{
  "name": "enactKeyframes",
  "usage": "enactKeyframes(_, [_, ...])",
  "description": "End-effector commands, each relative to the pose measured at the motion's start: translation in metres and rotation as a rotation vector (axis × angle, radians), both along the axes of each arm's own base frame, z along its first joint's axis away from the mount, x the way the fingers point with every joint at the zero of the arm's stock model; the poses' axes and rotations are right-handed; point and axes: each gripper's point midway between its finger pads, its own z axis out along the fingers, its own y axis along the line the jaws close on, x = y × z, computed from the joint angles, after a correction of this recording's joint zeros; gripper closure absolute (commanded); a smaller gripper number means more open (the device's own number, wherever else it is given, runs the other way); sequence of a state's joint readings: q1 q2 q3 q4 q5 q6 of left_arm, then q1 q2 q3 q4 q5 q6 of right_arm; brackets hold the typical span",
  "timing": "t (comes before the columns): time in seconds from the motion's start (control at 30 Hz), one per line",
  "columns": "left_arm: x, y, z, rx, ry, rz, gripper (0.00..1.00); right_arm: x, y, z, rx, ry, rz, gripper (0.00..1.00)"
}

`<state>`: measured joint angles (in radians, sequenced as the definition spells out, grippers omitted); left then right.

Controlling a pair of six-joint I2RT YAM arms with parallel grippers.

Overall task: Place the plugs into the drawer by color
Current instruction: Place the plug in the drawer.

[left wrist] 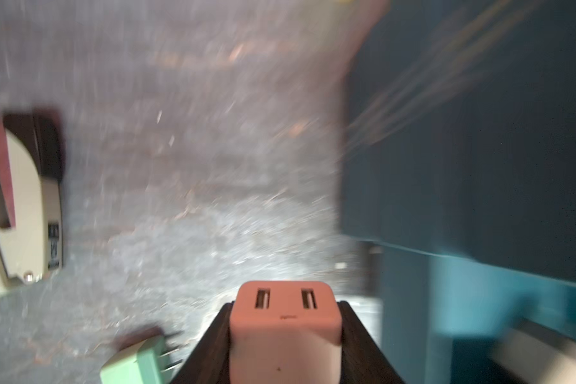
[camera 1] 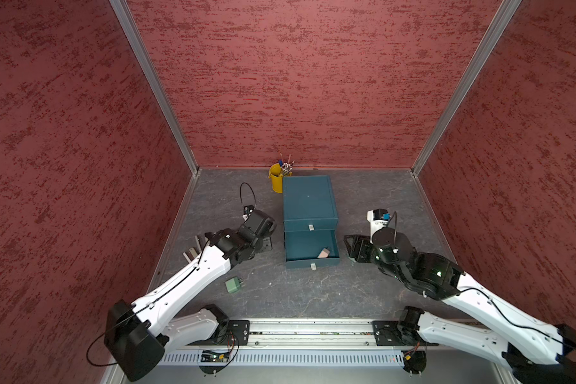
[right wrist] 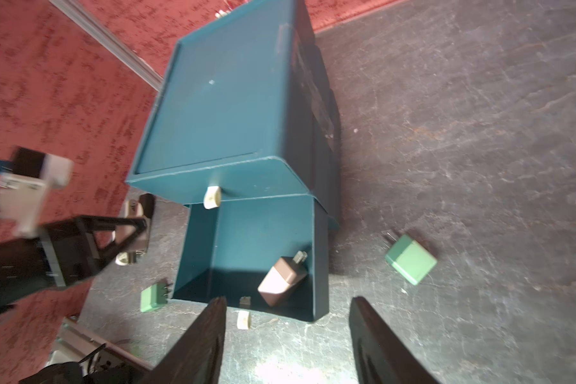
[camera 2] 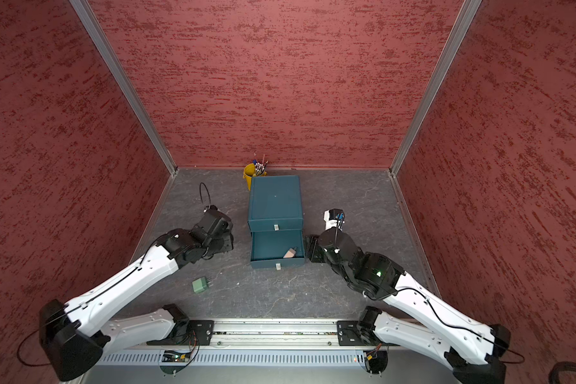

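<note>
The dark teal drawer (camera 1: 310,202) chest stands mid-table, and one of its lower drawers is pulled out toward me. A pinkish beige plug (camera 1: 323,253) lies inside that open drawer, also clear in the right wrist view (right wrist: 281,281). My left gripper (left wrist: 285,306) is shut on a second pinkish beige plug (left wrist: 285,332), just left of the chest. One mint green plug (camera 1: 233,285) lies on the table near the left arm. Another green plug (right wrist: 411,259) lies right of the chest. My right gripper (right wrist: 287,301) is open and holds nothing, high by the open drawer's right front corner.
A yellow pen cup (camera 1: 276,178) stands by the chest's back left corner. A beige-grey stapler lies by the left wall, partly under the left arm. Red walls close in three sides, and a metal rail (camera 1: 310,332) runs along the front.
</note>
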<state>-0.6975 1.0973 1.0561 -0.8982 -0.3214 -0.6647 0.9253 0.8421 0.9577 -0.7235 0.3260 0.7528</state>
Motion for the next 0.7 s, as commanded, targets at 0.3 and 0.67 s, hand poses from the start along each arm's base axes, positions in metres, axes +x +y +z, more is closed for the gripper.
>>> enactKeyframes(0.3, [-0.022,-0.111,0.039,-0.04,-0.112,-0.313,0.99,-0.006,0.003,-0.004,0.037,-0.018,0.045,0.43])
enactKeyframes(0.67, [-0.013,-0.152,-0.014,-0.006,-0.023,-0.368,0.96,-0.015,-0.015,-0.013,0.03,-0.01,0.02,0.43])
